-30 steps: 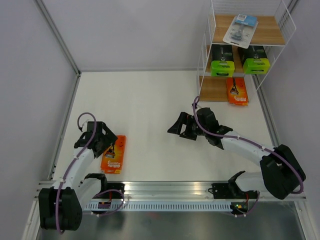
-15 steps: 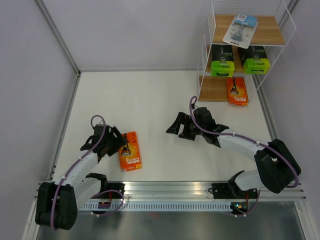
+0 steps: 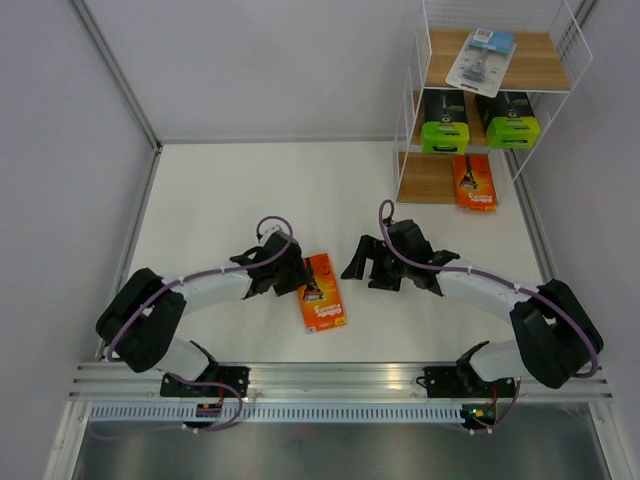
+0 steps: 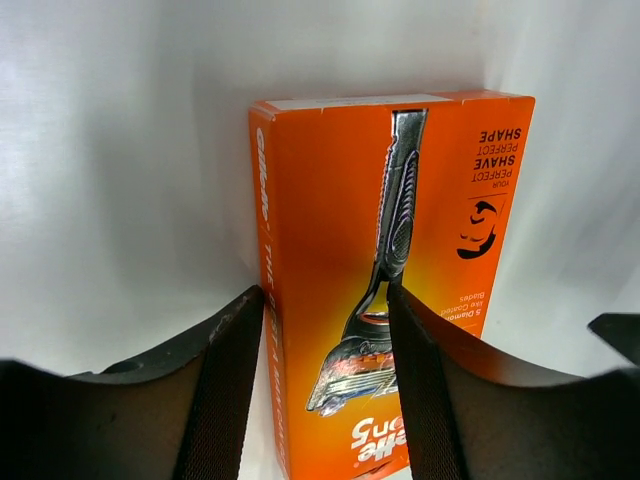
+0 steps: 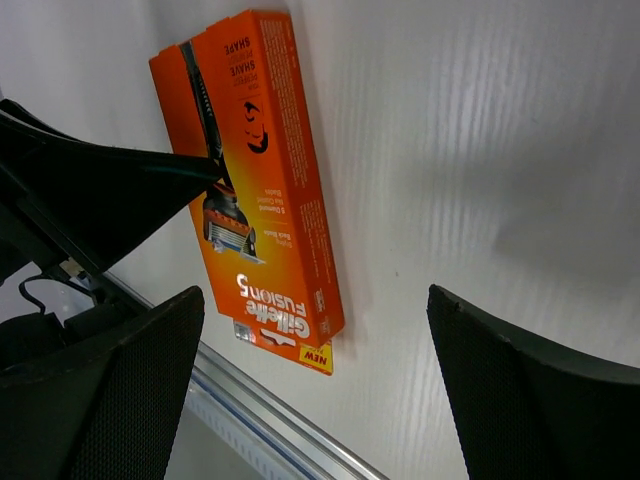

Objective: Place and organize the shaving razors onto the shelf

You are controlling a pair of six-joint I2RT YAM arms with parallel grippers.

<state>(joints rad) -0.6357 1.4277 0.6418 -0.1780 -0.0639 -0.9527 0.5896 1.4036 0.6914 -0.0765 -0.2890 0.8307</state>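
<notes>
Light brown boards in a white wire frame: the shelf (image 3: 425, 180) stands well behind the right pincer (image 3: 365, 270), at the far corner of the white table (image 3: 260, 190).
- Top board: clear blister pack (image 3: 480, 58), lying askew.
- Middle board: two black boxes with lime-green ends (image 3: 445, 128) (image 3: 512, 122), side by side.
- Bottom board: one orange card (image 3: 474, 182), flat, at the board's right side.

The second orange pack (image 3: 322, 291) is not on the shelf. It lies flat on the table at the left pincer (image 3: 295, 280).

Left arm stretched low across the table. Its fingers stand partly apart, one beside the pack's long edge and the other over its printed face. I cannot tell whether they are pressing on it.

Right arm also low, reaching toward the left one. Its fingers are spread wide with nothing between them, and the orange pack lies just ahead.
</notes>
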